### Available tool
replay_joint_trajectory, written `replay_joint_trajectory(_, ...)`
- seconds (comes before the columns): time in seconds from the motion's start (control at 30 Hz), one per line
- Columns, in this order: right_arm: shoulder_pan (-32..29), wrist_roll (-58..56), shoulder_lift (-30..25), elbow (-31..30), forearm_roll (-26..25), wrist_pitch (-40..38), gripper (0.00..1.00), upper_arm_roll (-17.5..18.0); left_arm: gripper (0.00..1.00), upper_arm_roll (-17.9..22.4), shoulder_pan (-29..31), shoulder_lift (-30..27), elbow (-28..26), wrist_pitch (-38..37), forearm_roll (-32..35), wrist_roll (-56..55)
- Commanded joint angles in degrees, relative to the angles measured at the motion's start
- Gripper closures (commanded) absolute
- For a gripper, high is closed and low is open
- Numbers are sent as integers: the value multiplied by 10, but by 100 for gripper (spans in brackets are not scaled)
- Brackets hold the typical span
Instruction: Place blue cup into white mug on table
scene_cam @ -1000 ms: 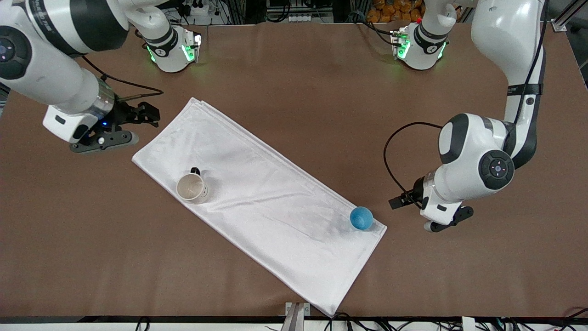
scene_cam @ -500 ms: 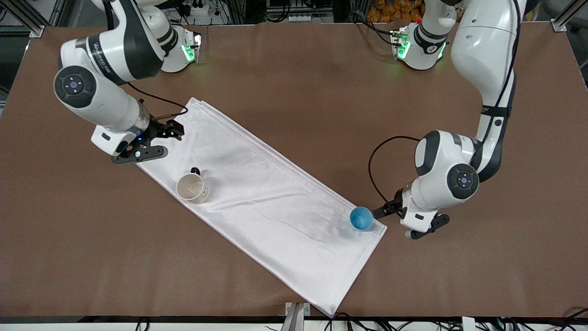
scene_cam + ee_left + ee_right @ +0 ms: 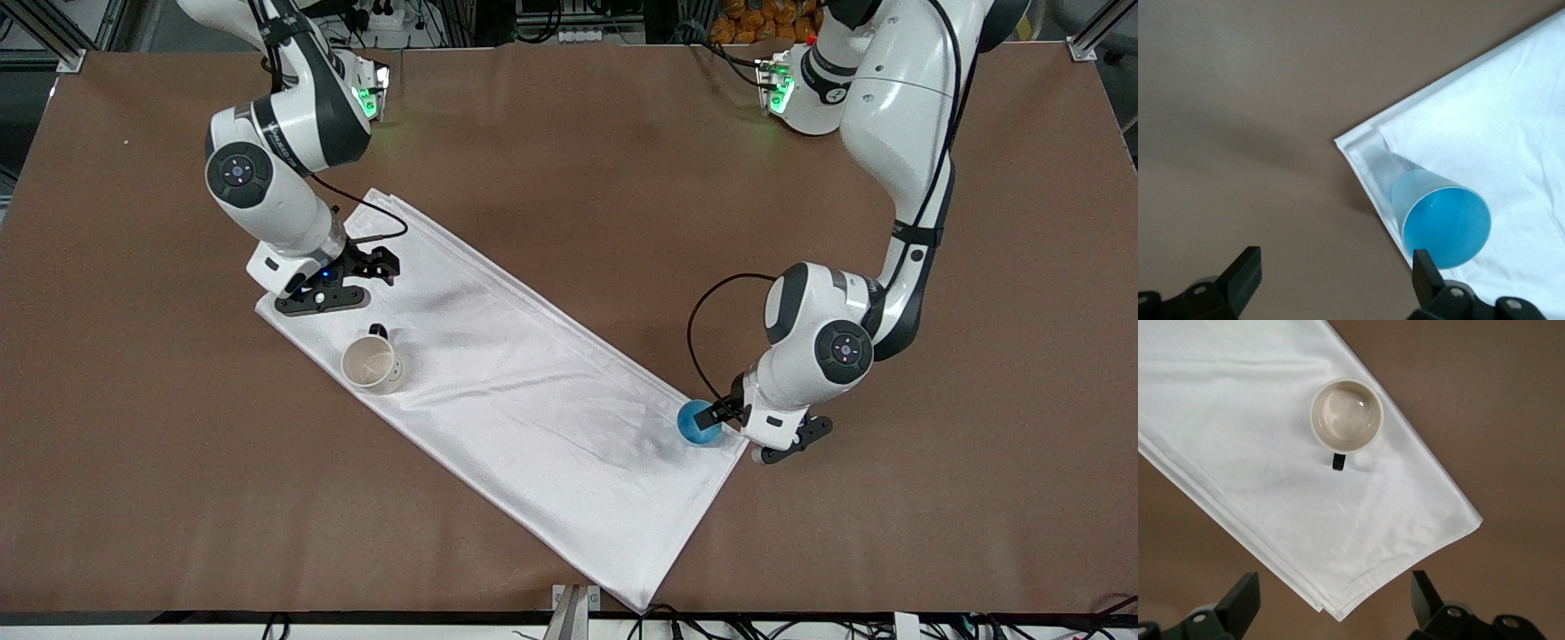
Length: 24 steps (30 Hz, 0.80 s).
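Observation:
The blue cup (image 3: 696,423) stands upright on the corner of a white cloth (image 3: 507,400) toward the left arm's end of the brown table (image 3: 569,133). My left gripper (image 3: 722,414) is open and low beside the cup. In the left wrist view the cup (image 3: 1446,223) is next to one fingertip (image 3: 1423,265), outside the gap of the gripper (image 3: 1335,275). The white mug (image 3: 372,364) stands upright and empty on the cloth toward the right arm's end. My right gripper (image 3: 378,267) is open over the cloth corner near the mug. The right wrist view shows the mug (image 3: 1347,415) and the gripper (image 3: 1333,595).
The long folded white cloth lies diagonally across the table's middle, and both cups stand on it. Its corners show in the left wrist view (image 3: 1511,113) and the right wrist view (image 3: 1271,453). Bare brown table surrounds it.
Both arms have swung in toward the cloth. The left gripper moved to the blue cup's side, and the right gripper moved over the cloth corner near the mug. The cups have not moved.

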Motion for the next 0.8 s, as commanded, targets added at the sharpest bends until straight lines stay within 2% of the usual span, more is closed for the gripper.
replay_joint_trajectory(0.0,-4,12,-6,-31,8,33,0,-2,0,7,-11,22,16,29,-13,-31)
replay_joint_trajectory(0.07,-5,15,5,-31,8,42,0,-2,0,6,-10,24,15,38,-13,-46)
replay_joint_trajectory(0.13,-5,18,15,-32,7,58,0,-3,28,6,-11,24,15,39,-14,-64)
replay_joint_trajectory(0.17,-6,23,23,-32,8,68,0,-3,45,6,-11,24,15,39,-13,-76)
replay_joint_trajectory(0.23,-6,31,38,-31,7,84,0,-3,70,6,-11,24,15,40,-13,-92)
replay_joint_trajectory(0.27,-5,32,46,-31,7,92,0,-3,87,6,-11,25,15,40,-13,-95)
replay_joint_trajectory(0.3,-6,32,52,-31,7,100,0,-3,98,6,-11,25,15,40,-12,-95)
replay_joint_trajectory(0.77,-6,30,108,-29,2,163,0,-4,100,6,-10,23,13,40,-8,-87)
